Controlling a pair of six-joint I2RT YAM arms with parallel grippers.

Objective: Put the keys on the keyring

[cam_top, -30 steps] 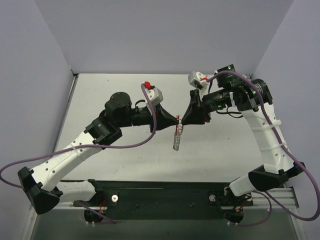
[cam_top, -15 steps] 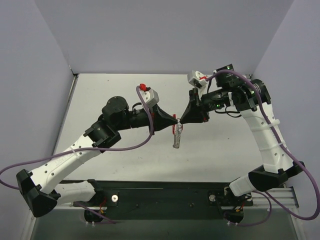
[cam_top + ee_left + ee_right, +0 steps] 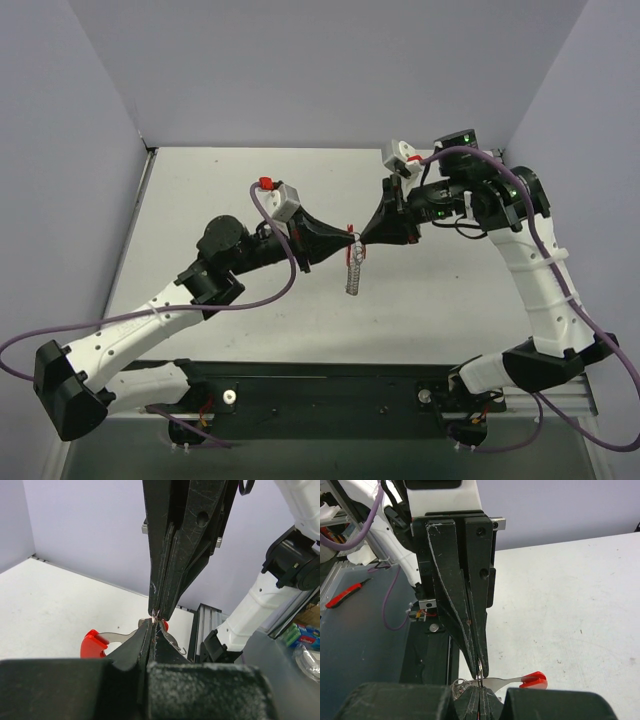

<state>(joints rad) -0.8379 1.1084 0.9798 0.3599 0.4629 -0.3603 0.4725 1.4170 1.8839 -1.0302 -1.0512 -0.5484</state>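
Grippers tip to tip above mid table [image 3: 215,185]. Left gripper [image 3: 344,238] fully closed, pinching the keyring [image 3: 352,231]; a silver coil hangs below, clear of the surface. Right gripper [image 3: 363,238] also fully closed at the same spot, can't tell what it's actually clamping, wrist views too tight

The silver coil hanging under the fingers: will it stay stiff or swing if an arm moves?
The silver coil dangles as one long piece below the pinching left fingers and right fingers, so it is probably floppy and would swing. It looks thin and small, so it is likely light.
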